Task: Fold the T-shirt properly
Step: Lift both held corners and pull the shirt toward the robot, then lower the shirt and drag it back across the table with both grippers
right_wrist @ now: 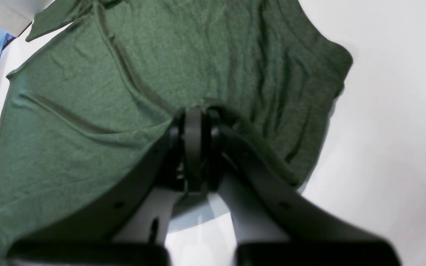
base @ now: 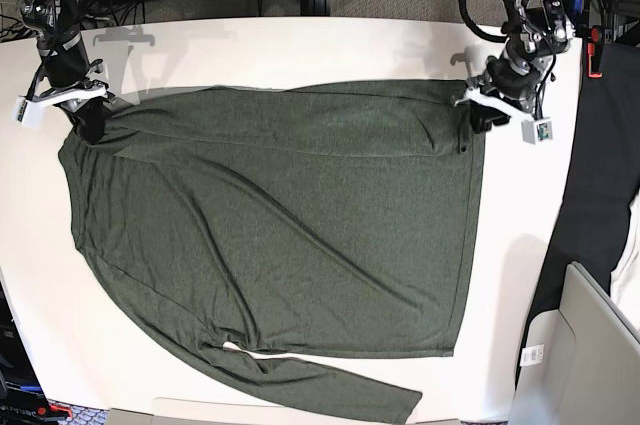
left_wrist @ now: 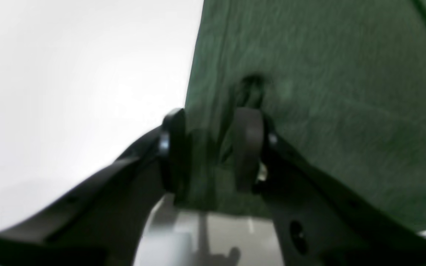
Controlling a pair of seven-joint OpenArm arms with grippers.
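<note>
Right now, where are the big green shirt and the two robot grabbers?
dark olive-green knit T-shirt (base: 280, 235), base view, middle of its body.
left gripper (left_wrist: 213, 147), left wrist view, between fingertips.
right gripper (right_wrist: 194, 142), right wrist view, between fingertips.

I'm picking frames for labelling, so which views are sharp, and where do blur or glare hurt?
Base view: sharp, evenly lit, the T-shirt fully readable. Left wrist view: soft and blurred, the table blown out white, the left gripper hazy. Right wrist view: knit texture clear, right gripper close and slightly soft.

Right gripper (right_wrist: 194, 122) clamped on T-shirt (right_wrist: 87, 111), white table (right_wrist: 394, 129)
</note>
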